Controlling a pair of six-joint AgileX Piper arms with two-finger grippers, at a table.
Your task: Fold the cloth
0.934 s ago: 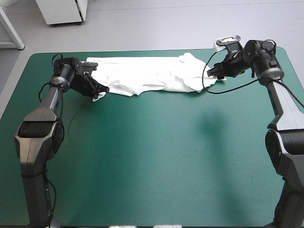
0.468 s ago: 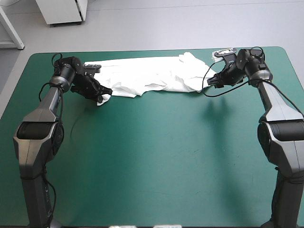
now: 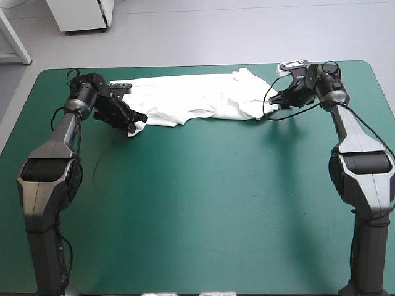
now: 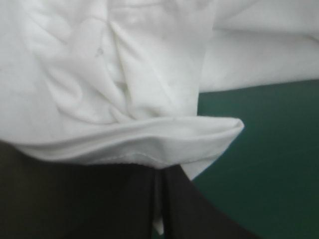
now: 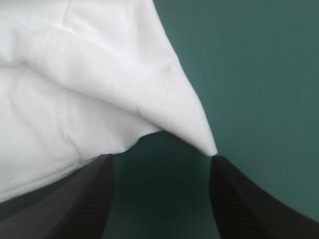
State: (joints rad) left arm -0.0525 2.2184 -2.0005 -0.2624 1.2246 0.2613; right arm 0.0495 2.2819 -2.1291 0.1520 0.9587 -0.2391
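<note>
The white T-shirt (image 3: 197,98) lies in a long wrinkled band along the table's far edge. My left gripper (image 3: 134,121) is at its left near corner, shut on a fold of the hem. In the left wrist view the black fingers (image 4: 184,209) meet in an arch with the T-shirt (image 4: 124,89) pinched between them and bunched just ahead. My right gripper (image 3: 277,98) is at the right end, open. In the right wrist view a pointed corner of the T-shirt (image 5: 99,84) reaches down between the spread fingers of the gripper (image 5: 162,162), touching neither.
The table's far edge (image 3: 203,64) runs just behind the T-shirt. The teal-green cover (image 3: 203,203) stretches wide from the T-shirt toward the near edge. Both arms reach in along the table's two sides.
The left gripper has drawn the T-shirt's left corner slightly nearward and right; a white tip now shows at it. The right wrist has swung in closer to the T-shirt's right end.
</note>
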